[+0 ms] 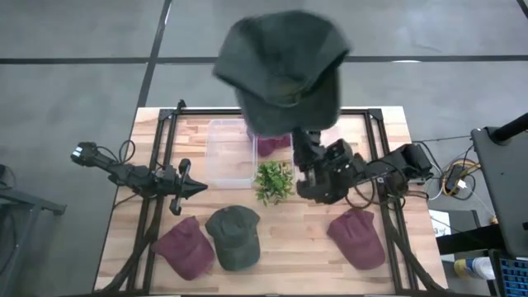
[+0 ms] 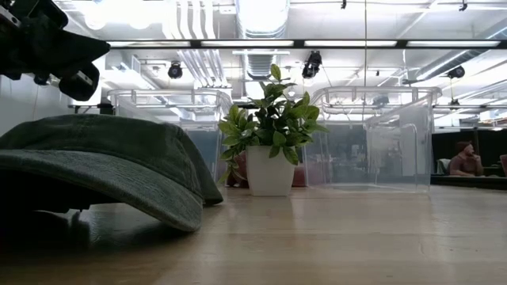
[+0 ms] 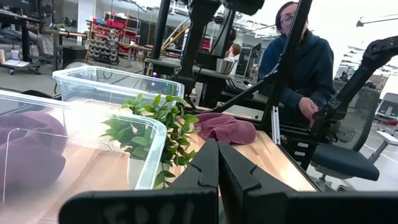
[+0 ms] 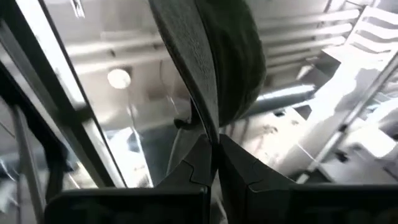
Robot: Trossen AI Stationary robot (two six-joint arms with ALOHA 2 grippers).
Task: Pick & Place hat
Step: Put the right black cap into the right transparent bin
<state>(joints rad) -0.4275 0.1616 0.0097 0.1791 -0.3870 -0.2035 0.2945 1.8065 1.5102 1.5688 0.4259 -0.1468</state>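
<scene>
Raised green hat (image 1: 283,70) fills frame top-centre, brim pinched in right claw (image 4: 214,144); pick done, placing into clear bin (image 1: 228,153) left; left claw (image 3: 217,163) pressed together, idle centre-left above desk (image 1: 297,252).

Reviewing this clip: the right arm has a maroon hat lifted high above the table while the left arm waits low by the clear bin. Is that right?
Not quite: the lifted hat is dark green, not maroon, as the high view shows. The right gripper has its jaws pinched on the brim, and the left gripper does wait low beside the clear bin. The maroon hats lie on the table.
</scene>
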